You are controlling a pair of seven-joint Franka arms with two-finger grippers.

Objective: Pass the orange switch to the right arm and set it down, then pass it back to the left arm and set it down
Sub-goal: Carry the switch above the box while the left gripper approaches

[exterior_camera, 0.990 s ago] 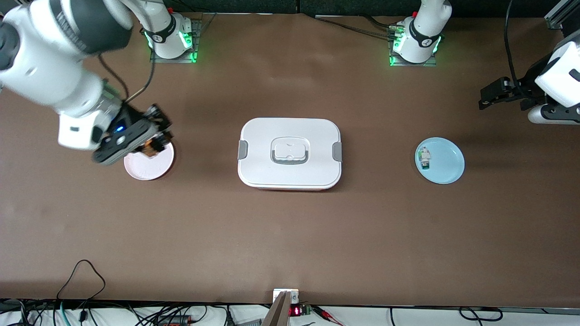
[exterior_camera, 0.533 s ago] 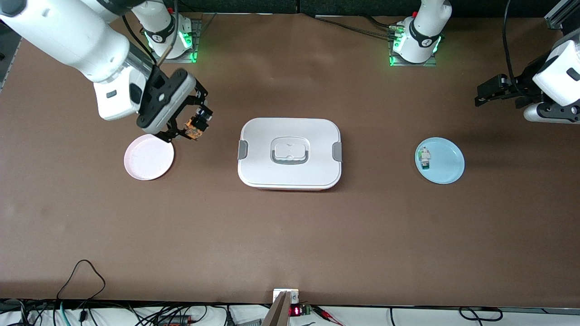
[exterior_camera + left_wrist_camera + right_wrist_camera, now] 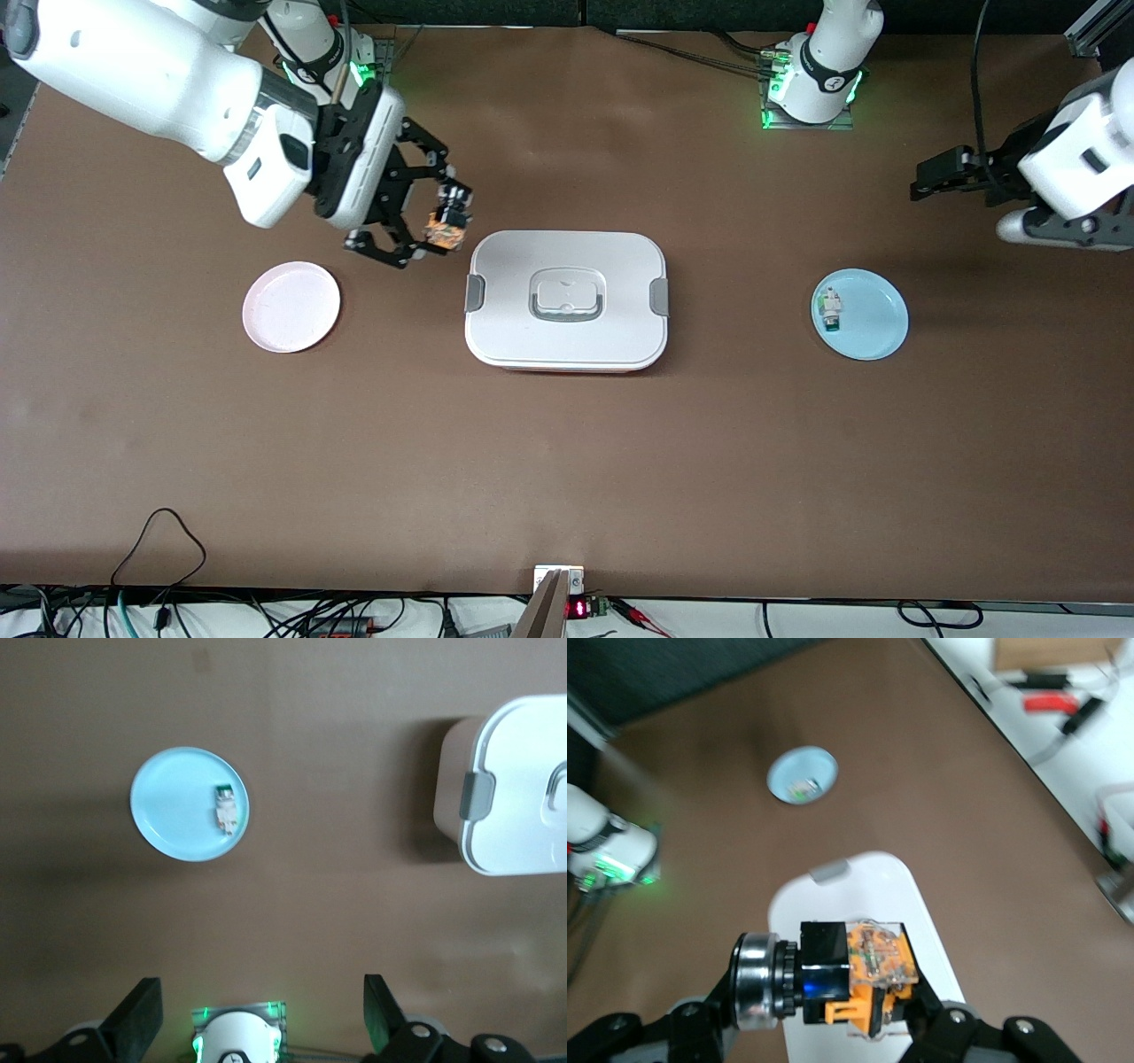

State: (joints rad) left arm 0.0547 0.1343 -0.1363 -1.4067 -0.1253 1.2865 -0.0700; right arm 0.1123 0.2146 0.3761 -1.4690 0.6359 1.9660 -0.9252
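Observation:
My right gripper (image 3: 436,227) is shut on the orange switch (image 3: 442,228), a small black part with an orange end. It hangs in the air over the table, just off the corner of the box (image 3: 567,299) at the right arm's end. In the right wrist view the switch (image 3: 852,979) lies crosswise between the fingers of the right gripper (image 3: 833,997), with the white box lid (image 3: 864,895) under it. My left gripper (image 3: 923,184) is up over the table at the left arm's end. It stands open and empty (image 3: 261,1019).
An empty pink plate (image 3: 291,307) lies toward the right arm's end. A light blue plate (image 3: 877,323) (image 3: 173,806) with a small white-and-green part (image 3: 830,309) (image 3: 226,808) lies toward the left arm's end. The box has grey side clasps (image 3: 475,293).
The right gripper lifted the orange switch off the pink plate and carried it up and across to the box's corner. The left arm drifted slightly toward the table's middle, still open.

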